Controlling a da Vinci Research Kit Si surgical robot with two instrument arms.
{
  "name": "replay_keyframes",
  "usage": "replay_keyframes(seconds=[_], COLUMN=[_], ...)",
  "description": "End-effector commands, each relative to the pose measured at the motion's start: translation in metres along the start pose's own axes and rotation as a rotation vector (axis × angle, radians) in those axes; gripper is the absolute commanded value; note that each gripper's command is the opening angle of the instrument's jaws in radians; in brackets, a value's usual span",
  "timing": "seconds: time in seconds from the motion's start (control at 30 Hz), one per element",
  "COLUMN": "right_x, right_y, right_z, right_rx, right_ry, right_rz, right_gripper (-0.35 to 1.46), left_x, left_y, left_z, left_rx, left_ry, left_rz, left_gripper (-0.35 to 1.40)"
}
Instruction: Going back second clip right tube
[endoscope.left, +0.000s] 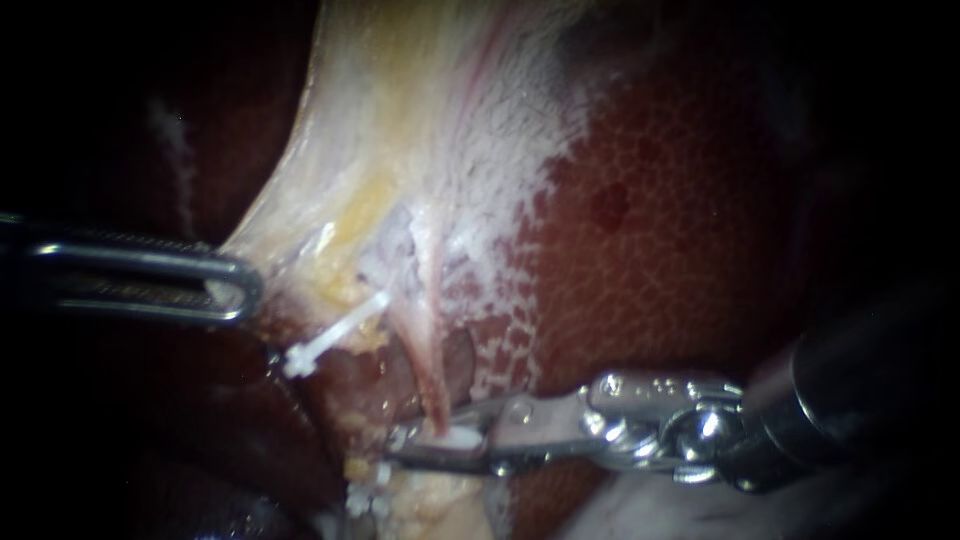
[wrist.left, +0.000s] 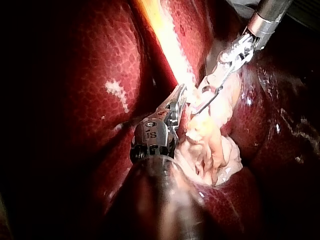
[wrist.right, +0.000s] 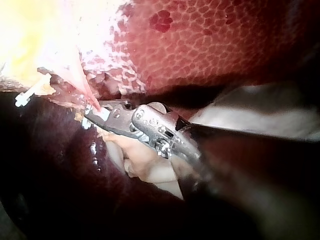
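The right instrument (endoscope.left: 445, 438) clenched a white clip (endoscope.left: 460, 437) crosswise on the near-vertical right tube (endoscope.left: 427, 340); the left instrument (endoscope.left: 235, 290) gripped pale tissue (endoscope.left: 300, 225).

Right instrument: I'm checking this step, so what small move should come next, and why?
Probably open the right instrument's jaws first, then ease it straight back off the tube: a white clip already sits on the tube at its tip, and pulling sideways could tug it.
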Motion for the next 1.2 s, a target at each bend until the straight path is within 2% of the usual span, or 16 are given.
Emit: replay_keyframes(seconds=[0.03, 0.37, 0.53, 0.67, 0.77, 0.87, 1.03, 1.2], right_x=[0.0000, 0.0001, 0.0003, 0.0006, 0.0009, 0.0011, 0.0010, 0.0011], right_y=[-0.0001, -0.0001, 0.0000, 0.0001, 0.0001, 0.0002, 0.0008, 0.0015], right_z=[0.0000, 0.0000, 0.0003, 0.0007, 0.0011, 0.0014, 0.0011, 0.0000], right_rx=[0.000, 0.003, 0.033, 0.053, 0.053, 0.049, 0.040, 0.028], right_ry=[0.000, 0.006, 0.067, 0.120, 0.137, 0.140, 0.145, 0.150], right_rz=[0.000, 0.001, 0.007, -0.058, -0.128, -0.215, -0.304, -0.347], right_gripper=[-0.35, -0.35, 0.16, 0.45, 0.54, 0.60, 0.60, 0.60], left_x=[0.0000, 0.0001, 0.0001, 0.0001, 0.0002, 0.0002, 0.0002, 0.0002], left_y=[0.0000, 0.0000, 0.0000, 0.0000, 0.0000, 0.0000, 0.0000, 0.0000], left_z=[0.0000, 0.0000, 0.0000, 0.0000, 0.0000, 0.0000, 0.0000, 0.0000], left_rx=[0.000, 0.000, 0.000, 0.000, -0.001, -0.001, -0.001, -0.001], left_ry=[0.000, 0.000, 0.000, 0.000, 0.000, 0.000, 0.000, 0.000], left_rz=[0.000, 0.000, 0.000, 0.000, 0.000, 0.000, 0.000, 0.000], left_gripper=[-0.35, -0.35, -0.35, -0.35, -0.35, -0.35, -0.35, -0.35])
